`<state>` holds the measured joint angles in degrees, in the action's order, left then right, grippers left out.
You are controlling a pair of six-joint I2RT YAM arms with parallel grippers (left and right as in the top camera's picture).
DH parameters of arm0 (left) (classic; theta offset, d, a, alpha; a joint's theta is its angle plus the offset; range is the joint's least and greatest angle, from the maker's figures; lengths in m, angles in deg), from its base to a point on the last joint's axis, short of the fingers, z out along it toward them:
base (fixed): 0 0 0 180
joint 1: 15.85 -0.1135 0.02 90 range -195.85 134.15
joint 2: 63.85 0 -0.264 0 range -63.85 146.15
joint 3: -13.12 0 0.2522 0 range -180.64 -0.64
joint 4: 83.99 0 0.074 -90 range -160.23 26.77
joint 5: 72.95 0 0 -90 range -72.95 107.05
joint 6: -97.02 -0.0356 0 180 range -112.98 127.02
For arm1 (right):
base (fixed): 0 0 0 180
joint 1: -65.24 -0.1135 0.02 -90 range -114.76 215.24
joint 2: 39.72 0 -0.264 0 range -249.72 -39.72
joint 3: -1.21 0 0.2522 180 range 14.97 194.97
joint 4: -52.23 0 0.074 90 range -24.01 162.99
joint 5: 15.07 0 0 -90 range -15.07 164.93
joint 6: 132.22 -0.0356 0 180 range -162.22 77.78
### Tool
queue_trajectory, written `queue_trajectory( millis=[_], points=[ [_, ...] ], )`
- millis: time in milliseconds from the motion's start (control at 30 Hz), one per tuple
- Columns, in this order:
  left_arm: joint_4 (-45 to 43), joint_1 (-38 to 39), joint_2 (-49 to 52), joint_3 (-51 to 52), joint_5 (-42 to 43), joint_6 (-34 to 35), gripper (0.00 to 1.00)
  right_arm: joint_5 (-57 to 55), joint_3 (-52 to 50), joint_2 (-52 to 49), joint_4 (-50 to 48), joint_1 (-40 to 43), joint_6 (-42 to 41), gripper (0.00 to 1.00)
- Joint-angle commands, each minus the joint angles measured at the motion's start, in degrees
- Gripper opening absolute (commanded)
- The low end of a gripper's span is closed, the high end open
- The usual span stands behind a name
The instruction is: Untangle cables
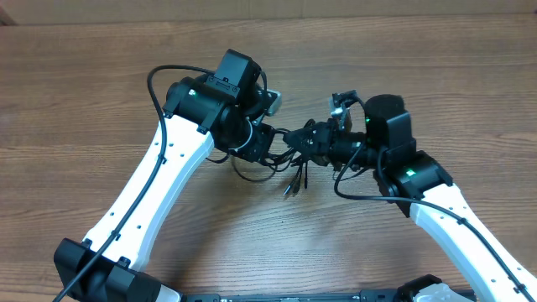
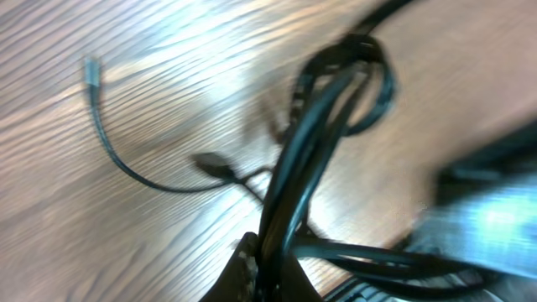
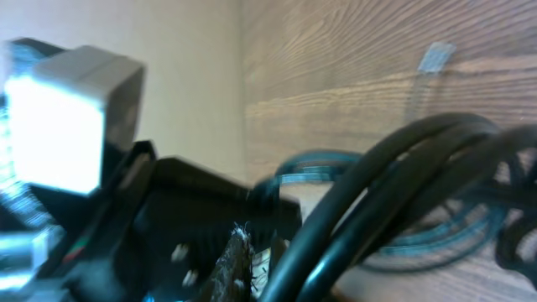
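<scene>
Clamping the cables (image 1: pixel 292 181) at the worktop (image 1: pixel 101 84) middle, my left tool (image 1: pixel 275 139) and right tool (image 1: pixel 304 137) face off. That should let me pull loops apart.

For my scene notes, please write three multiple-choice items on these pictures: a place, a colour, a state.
1. Where are the cables? A) between left claw and right claw B) on a shelf C) in a box
2. Their colour? A) white B) black C) red
3. The left claw is: A) wide open B) shut on the cables C) out of view
Answers: 1A, the bunch hangs where both claws meet; 2B, every cord is black; 3B, cords run between its closed fingers.
</scene>
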<state>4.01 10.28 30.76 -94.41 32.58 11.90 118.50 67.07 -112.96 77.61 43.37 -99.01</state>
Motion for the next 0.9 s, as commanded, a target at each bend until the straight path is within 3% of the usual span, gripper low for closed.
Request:
queue_trajectory(
  millis=[0, 467, 867],
  points=[
    [0.57, -2.19, -0.96, -0.87, -7.04, 4.35, 0.04, 7.87, 0.37, 0.48, -0.66, 2.95, -0.46, 0.04],
    [0.61, -8.79, -0.92, -0.87, -19.41, 4.35, 0.04, 27.54, 0.37, 0.48, -0.9, 15.82, -0.17, 0.04],
    [0.22, -15.37, -0.22, -0.87, -21.33, 4.11, 0.04, 39.95, 0.37, 0.48, -0.83, 25.24, 3.3, 0.04]
  ],
)
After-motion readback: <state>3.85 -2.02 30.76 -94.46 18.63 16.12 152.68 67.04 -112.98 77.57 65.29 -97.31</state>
